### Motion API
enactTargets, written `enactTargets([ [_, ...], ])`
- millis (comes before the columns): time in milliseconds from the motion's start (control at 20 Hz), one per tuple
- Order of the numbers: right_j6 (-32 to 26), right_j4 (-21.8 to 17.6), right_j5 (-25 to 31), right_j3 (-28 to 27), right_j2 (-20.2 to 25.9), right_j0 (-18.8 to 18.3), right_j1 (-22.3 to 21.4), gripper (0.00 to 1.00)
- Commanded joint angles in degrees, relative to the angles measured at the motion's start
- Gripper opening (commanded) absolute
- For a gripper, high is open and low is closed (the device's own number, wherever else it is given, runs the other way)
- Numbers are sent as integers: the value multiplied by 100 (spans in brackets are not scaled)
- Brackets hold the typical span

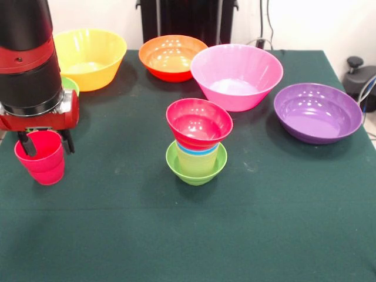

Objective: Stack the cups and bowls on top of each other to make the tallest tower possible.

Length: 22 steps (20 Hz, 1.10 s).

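The tower (197,147) stands mid-table: a small lime-green bowl (197,170) at the base, a pale yellow cup (197,160) in it, a blue cup's rim (197,151) above that, and a small red bowl (200,123) on top, tilted toward me. My gripper (47,144) is at the left, open at the red cup's rim. One finger (26,144) crosses the cup's left rim and the other is at its right side. The cup leans slightly, low at the table.
Along the far side stand a large yellow bowl (91,56), an orange bowl (172,56) and a large pink bowl (236,73). A wide purple bowl (317,111) is at the right. A green bowl (71,84) is mostly hidden behind my arm.
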Motion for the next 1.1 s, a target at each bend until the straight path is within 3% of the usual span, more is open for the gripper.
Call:
enactTargets([
  [50,526,55,-203,352,-87,282,196,100],
  [1100,601,284,-226,506,-376,349,167,100],
])
